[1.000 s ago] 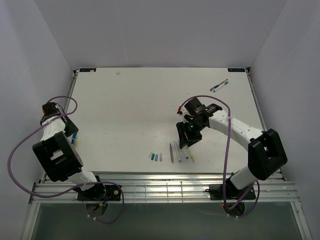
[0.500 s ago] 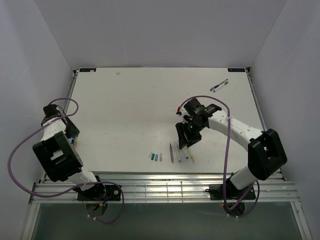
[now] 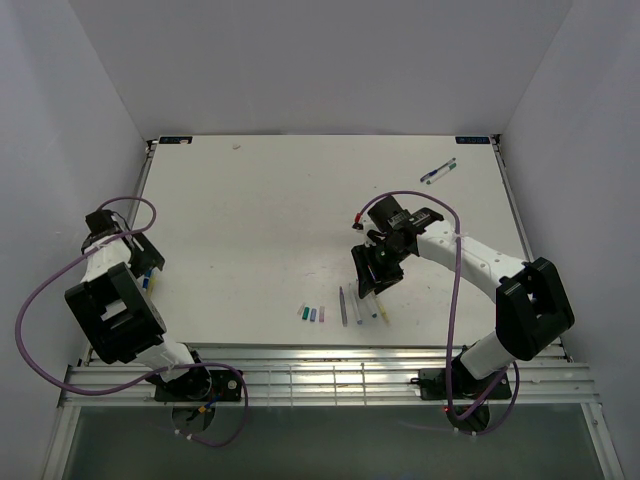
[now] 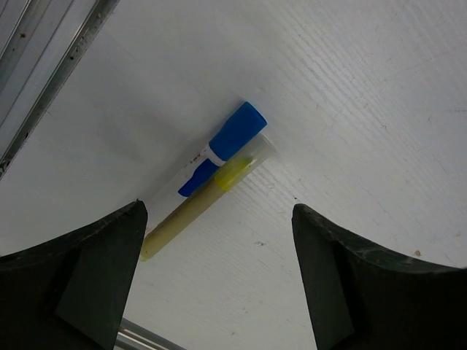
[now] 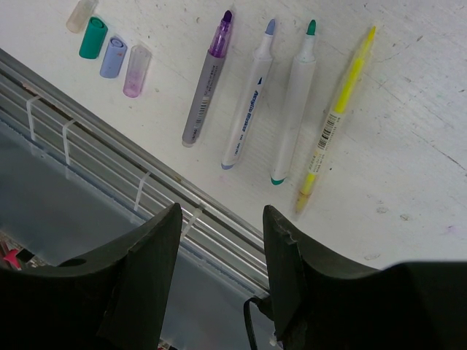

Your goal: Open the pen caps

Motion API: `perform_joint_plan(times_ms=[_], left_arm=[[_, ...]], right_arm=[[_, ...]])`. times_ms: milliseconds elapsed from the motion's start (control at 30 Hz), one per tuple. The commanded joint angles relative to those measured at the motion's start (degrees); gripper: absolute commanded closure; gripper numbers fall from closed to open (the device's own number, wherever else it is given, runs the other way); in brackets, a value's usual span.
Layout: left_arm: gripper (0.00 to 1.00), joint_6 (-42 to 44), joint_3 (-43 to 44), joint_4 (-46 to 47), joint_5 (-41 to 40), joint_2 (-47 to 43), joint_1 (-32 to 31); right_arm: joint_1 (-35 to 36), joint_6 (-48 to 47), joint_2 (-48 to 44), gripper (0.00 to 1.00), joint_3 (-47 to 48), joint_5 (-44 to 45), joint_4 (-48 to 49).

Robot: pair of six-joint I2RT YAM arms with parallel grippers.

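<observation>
Four pens (image 5: 294, 95) lie uncapped beside their caps (image 5: 93, 38) at the table's (image 3: 250, 220) 6 o'clock under the part-open, empty right gripper (image 5: 222, 211), while the left gripper (image 4: 219, 219), spread wide and empty, hovers over two seemingly capped pens (image 4: 233, 135) at 9 o'clock, another pair (image 3: 437, 172) lying untouched at 2 o'clock.

The top view looks steeply down from above and behind both arms over the whole flat white surface (image 3: 260, 200), while the wrist views peer down close past the black left claw (image 4: 219, 240) and black right claw (image 5: 220, 219), the thin whitish marker pens (image 5: 277, 95) just beyond the right claw showing from the top too.
</observation>
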Motion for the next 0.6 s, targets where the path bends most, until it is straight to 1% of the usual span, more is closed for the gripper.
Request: perform_joint_plan(times_ms=[0, 167, 400, 567], left_arm=[[0.09, -0.1, 0.5, 0.2, -1.0, -1.7, 0.5], [0.09, 0.2, -0.2, 0.5, -3.5, -1.2, 0.5], [0.1, 1.4, 1.0, 1.5, -2.3, 0.4, 0.5], [0.11, 1.8, 0.0, 2.8, -0.3, 1.9, 0.5]], right_arm=[[0.4, -0.7, -1.0, 0.45, 0.6, 0.2, 0.3], [0.5, -0.7, -1.3, 0.45, 0.3, 0.2, 0.4], [0.5, -0.8, -1.4, 0.45, 0.3, 0.3, 0.1], [0.5, -1.0, -1.4, 0.45, 0.7, 0.4, 0.0]])
